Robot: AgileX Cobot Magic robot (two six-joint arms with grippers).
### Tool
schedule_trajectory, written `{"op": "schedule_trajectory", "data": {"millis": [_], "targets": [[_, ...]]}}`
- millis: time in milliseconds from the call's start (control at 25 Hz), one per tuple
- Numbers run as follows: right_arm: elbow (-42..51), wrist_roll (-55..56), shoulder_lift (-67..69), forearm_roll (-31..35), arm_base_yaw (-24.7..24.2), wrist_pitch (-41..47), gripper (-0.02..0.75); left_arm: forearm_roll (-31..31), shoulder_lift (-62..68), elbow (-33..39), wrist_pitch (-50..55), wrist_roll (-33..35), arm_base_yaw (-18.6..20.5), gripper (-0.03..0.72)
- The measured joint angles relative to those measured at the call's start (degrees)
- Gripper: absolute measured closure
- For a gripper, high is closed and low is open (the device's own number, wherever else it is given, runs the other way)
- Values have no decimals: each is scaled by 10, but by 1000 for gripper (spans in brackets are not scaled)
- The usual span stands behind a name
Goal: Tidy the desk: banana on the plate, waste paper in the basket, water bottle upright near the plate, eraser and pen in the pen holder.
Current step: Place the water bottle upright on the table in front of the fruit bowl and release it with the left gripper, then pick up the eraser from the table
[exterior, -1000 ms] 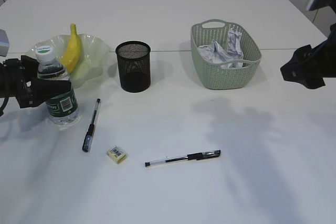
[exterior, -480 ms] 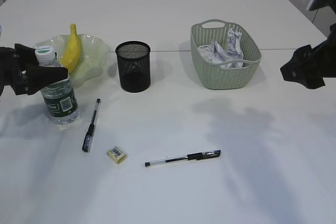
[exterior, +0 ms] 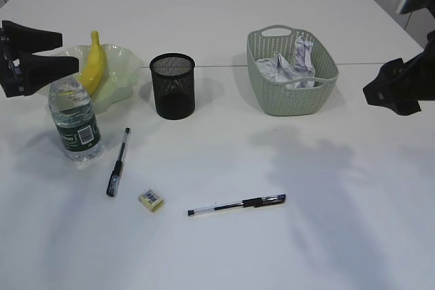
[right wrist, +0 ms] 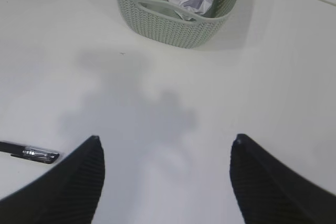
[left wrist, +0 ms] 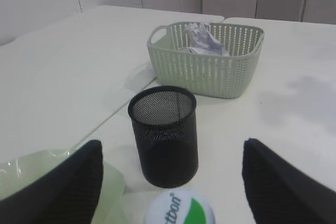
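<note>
A white table [exterior: 224,25] fills the exterior view, with the items of a desk-tidying job spread across it. Largest among them is a pale green woven basket [exterior: 262,93], standing right of centre and holding crumpled waste paper [exterior: 289,66]. At far right the right gripper [right wrist: 167,153] hangs above bare tabletop in front of the basket, its jaws spread wide with nothing between them. At far left the left gripper [exterior: 64,49] hovers with its two black fingers parted and empty, just above the cap of the water bottle [exterior: 75,123]; the bottle's white-and-green cap shows between the fingers in the left wrist view. The bottle stands upright on the table, just in front of the pale green plate [exterior: 126,59]. A yellow banana [exterior: 94,66] lies on that plate, stem pointing away from the camera. Between plate and basket stands a black mesh pen holder [exterior: 172,86]; its inside looks empty in the left wrist view. Two pens lie outside it: one pen [exterior: 117,162] rests near the bottle's base, pointing roughly away from the camera, and a second pen [exterior: 238,204] lies nearly crosswise nearer the front edge. Smallest of all, a yellow eraser [exterior: 151,200] sits between the two pens, touching neither.
</note>
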Motion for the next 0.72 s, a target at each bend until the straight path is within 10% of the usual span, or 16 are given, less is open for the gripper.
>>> {"op": "schedule_trajectory", "data": {"millis": [360, 720], "targets": [[0, 0, 0, 0, 0, 1, 185, 32, -110, 0, 2, -180, 0, 96], [0, 0, 0, 0, 0, 1, 185, 271, -242, 0, -111, -444, -61, 96]]}}
